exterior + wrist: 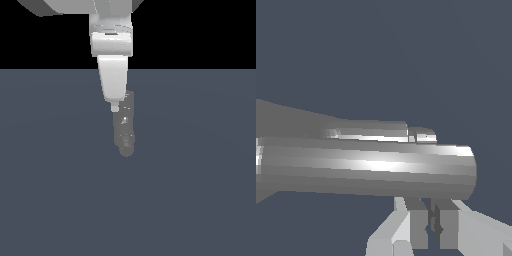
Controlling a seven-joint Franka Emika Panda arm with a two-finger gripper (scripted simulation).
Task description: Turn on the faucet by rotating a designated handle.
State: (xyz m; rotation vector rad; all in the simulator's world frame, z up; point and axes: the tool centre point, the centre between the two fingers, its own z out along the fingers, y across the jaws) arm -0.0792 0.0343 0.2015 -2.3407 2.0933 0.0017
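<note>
The faucet (125, 131) is a small dull-gray cylinder with a rounded knobby end and a few bright specks, standing on the dark floor in the exterior view. A thinner gray piece (130, 98) at its top looks like the handle, but I cannot tell for sure. My gripper (115, 107) hangs from the white arm, its tip right against the faucet's upper part on the exterior view's left. In the wrist view the faucet body (366, 167) fills the middle as a thick cylinder, with a thinner rod (371, 132) behind it. My gripper (430, 204) sits just below the cylinder. Its fingers (418, 225) are nearly together, with nothing between them.
A flat dark blue-gray floor (60, 200) stretches all around the faucet. The white arm (111, 40) comes down from the top of the exterior view. Nothing else shows.
</note>
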